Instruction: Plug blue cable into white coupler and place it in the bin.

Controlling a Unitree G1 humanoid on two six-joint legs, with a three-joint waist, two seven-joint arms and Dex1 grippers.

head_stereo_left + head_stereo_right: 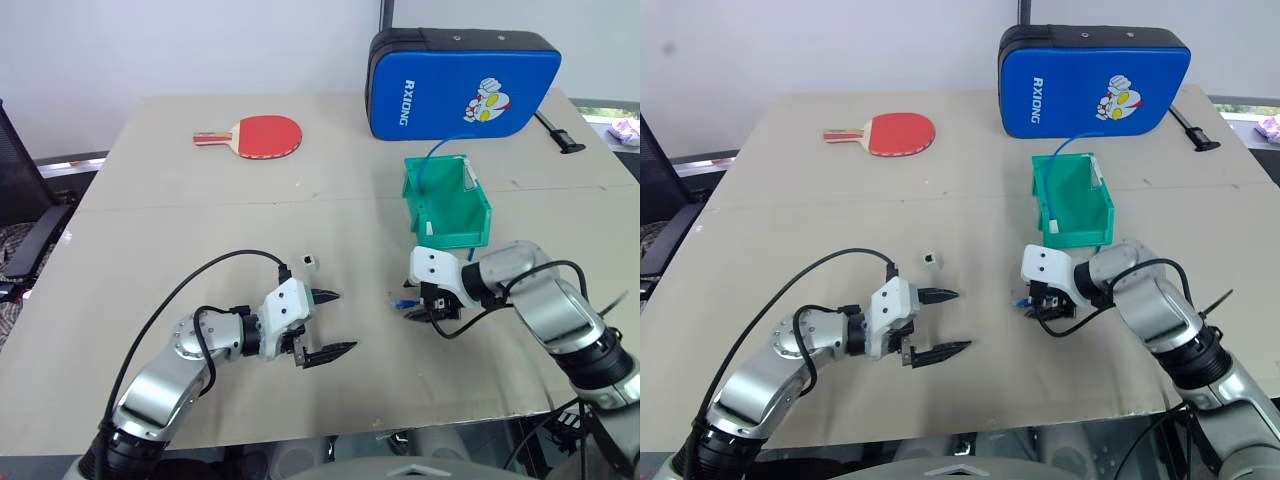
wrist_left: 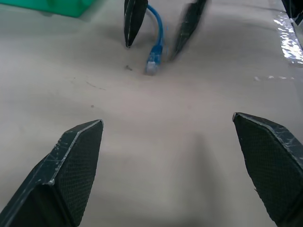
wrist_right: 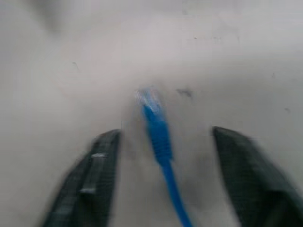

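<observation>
On the tabletop [image 1: 150, 220], near the front edge, the blue cable [image 2: 155, 49] lay with its clear plug resting flat on the surface, directly under the right gripper [image 1: 415, 312]. That gripper's fingers [image 3: 92, 184] stood apart on either side of the cable, released and touching nothing that could be made out. The white coupler [image 1: 930, 259] sat alone on the tabletop, just beyond the left gripper [image 1: 940, 323] and well apart from the cable's plug. The left gripper pointed across toward the right one, its two black fingers [image 2: 66, 175] spread wide and empty, hovering low over bare surface. The bin [image 1: 450, 215] stood upright behind the right gripper, toward the far side, with a thin blue line curving up from its back rim; whether that was the same cable could not be told. Behind the bin lay a big blue padded case [image 1: 460, 85], and a red table-tennis paddle [image 1: 262, 135] rested farther to the left.
</observation>
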